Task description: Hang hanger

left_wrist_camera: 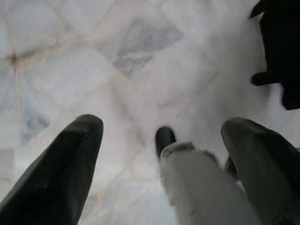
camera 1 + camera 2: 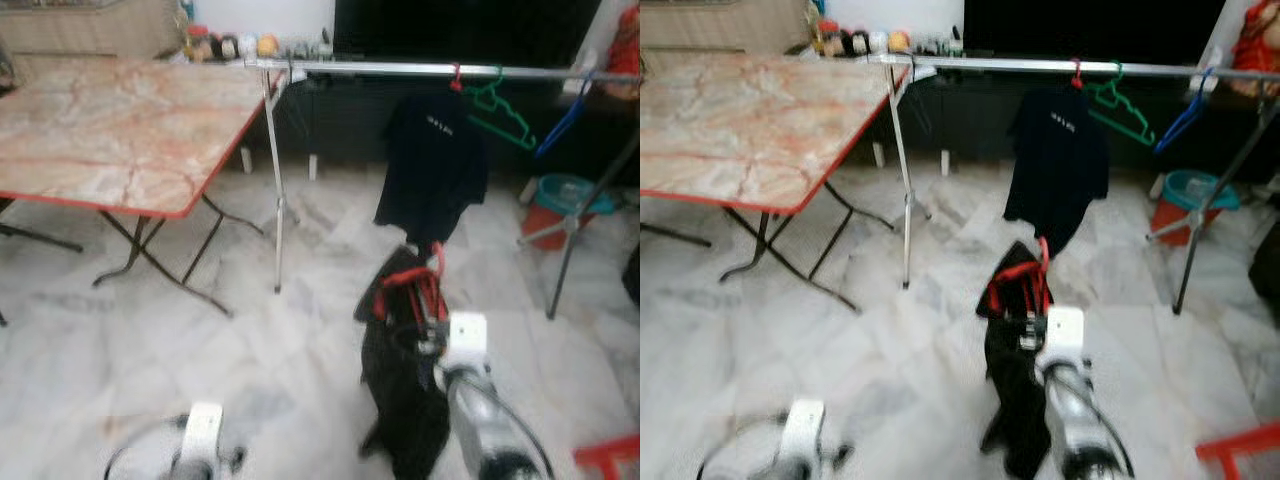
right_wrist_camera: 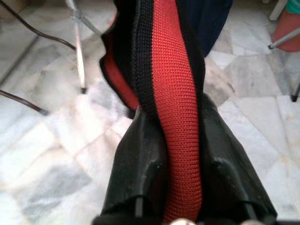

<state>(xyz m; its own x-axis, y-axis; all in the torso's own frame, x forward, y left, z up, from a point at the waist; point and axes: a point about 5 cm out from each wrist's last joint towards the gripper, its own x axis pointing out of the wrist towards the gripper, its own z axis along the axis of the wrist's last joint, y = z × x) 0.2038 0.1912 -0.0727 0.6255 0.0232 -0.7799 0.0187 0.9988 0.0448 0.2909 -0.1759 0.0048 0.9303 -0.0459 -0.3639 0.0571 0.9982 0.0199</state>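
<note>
My right gripper is shut on a black garment with a red knitted band, and both fingers press on that band. In the eye views the garment hangs from the gripper down to the floor, with a red hanger hook sticking up above it. Ahead stands a silver clothes rail carrying a black T-shirt on a red hanger, an empty green hanger and a blue hanger. My left gripper hangs low over the marble floor, open and empty.
A folding table with a marble-pattern top stands on the left. The rail's legs reach the floor beside it and on the right. A red bucket with a teal basin sits under the rail's right end. A red object lies at the bottom right.
</note>
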